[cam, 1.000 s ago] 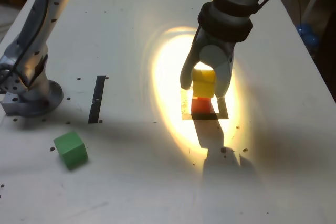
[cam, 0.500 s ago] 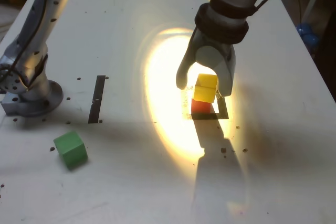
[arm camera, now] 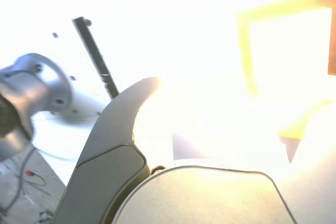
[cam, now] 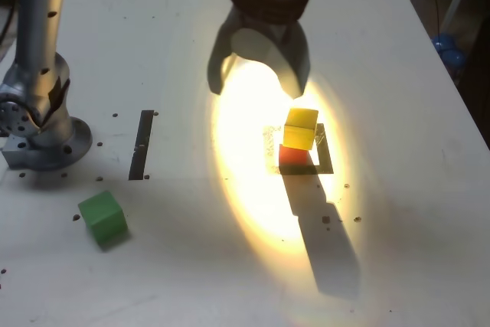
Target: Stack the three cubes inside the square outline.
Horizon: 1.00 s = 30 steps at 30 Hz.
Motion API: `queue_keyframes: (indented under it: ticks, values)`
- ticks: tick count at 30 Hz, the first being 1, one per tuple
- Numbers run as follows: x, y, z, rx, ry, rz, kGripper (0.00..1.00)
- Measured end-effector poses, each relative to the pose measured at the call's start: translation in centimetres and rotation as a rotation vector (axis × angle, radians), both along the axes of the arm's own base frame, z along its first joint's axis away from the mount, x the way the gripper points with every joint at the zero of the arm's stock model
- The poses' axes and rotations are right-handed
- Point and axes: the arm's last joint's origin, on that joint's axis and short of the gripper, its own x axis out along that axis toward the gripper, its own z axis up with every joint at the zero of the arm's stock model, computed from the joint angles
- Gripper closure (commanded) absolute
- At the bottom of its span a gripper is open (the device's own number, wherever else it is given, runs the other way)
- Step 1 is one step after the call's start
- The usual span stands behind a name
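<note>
Fingers wide apart and empty at the gripper [cam: 258, 91], with the green cube [cam: 103, 219] out on the table near the black strip [cam: 142, 145], probably light, stiff and not very slippery, best pinched mid-height across two opposite flat faces

Glaring pool of light around the square outline [cam: 326, 160], long dark shadow, wrist view heavily washed out.
</note>
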Motion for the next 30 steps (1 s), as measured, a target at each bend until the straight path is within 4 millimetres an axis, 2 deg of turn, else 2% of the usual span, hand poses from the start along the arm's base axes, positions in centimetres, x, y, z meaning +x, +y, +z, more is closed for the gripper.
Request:
queue_keyframes:
  ticks: [11, 17, 25, 30]
  values:
    - [-7.1, -2.7, -1.2, 0.047, 0.049, -0.120, 0.00]
    - [-10.3, -4.9, -0.8, 0.086, 0.080, -0.272, 0.00]
    - [-12.7, -6.9, -1.7, 0.054, 0.114, -0.442, 0.00]
    - [-14.9, -6.9, -2.6, 0.017, 0.060, -0.495, 0.00]
